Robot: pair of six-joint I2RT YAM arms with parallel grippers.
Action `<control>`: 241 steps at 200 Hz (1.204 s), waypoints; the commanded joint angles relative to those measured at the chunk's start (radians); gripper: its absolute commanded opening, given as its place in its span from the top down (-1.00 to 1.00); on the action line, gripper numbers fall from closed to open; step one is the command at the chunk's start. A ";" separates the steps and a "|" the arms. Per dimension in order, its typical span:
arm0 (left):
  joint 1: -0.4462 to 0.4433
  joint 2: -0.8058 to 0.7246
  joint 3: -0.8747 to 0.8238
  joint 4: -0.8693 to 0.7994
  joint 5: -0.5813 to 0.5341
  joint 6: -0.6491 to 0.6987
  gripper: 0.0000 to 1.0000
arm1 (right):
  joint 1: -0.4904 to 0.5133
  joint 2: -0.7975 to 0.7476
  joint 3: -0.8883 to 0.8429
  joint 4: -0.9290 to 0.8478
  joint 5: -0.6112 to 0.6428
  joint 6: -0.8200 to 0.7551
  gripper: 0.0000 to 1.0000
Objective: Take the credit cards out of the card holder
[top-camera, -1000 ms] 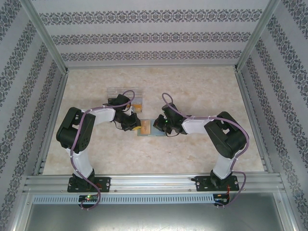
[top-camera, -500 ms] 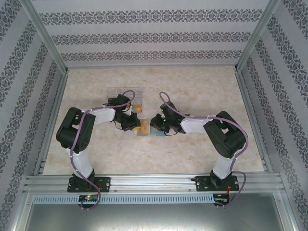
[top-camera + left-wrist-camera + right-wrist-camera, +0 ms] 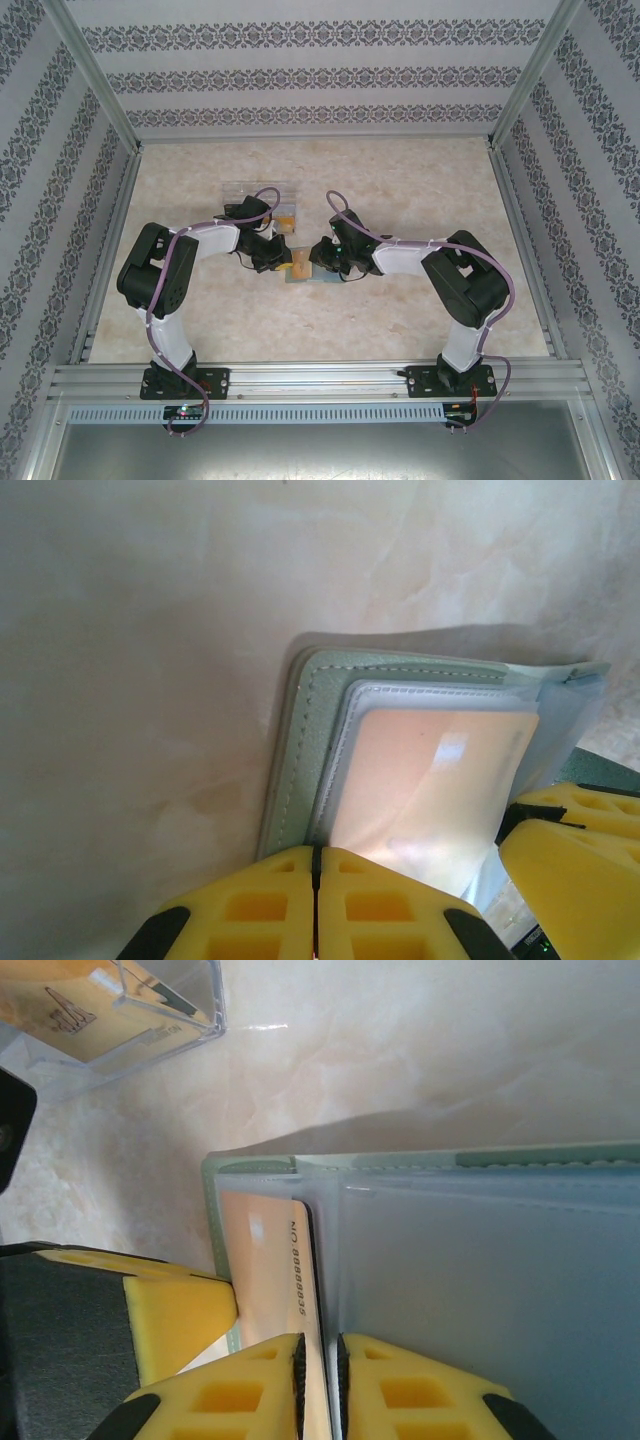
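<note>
The card holder lies open near the middle of the surface, between the two hands. A pale card sits in its clear pocket.

To do this step well, I think the card should be pulled out slow and flat, straight toward 3 o'clock. The other hand should hold the holder firm so it does not slide along. If the clear pocket lifts too, it is better to let go and grab just the card.

The left hand is at the holder's 9 o'clock. Its fingers are squeezed together on the green edge, so it looks like it is pinning the holder. The right hand is at 3 o'clock. Its fingers leave only a thin slit, and the card's edge runs into that slit, so it seems to be opening to pinch the card.

A clear tray with an orange card inside sits at the holder's 11 o'clock.
</note>
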 commanded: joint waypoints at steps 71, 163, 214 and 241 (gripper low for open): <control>-0.008 0.045 -0.029 -0.074 -0.059 0.006 0.86 | 0.014 0.055 0.084 -0.111 -0.023 -0.050 0.64; -0.008 0.047 -0.030 -0.074 -0.059 0.006 0.88 | 0.016 0.055 0.079 -0.117 -0.005 -0.049 0.74; -0.008 0.049 -0.032 -0.071 -0.057 0.003 0.88 | 0.024 0.089 0.102 -0.079 -0.068 -0.052 0.65; -0.008 0.049 -0.036 -0.070 -0.053 0.003 0.89 | 0.026 0.085 0.096 -0.047 -0.078 -0.050 0.66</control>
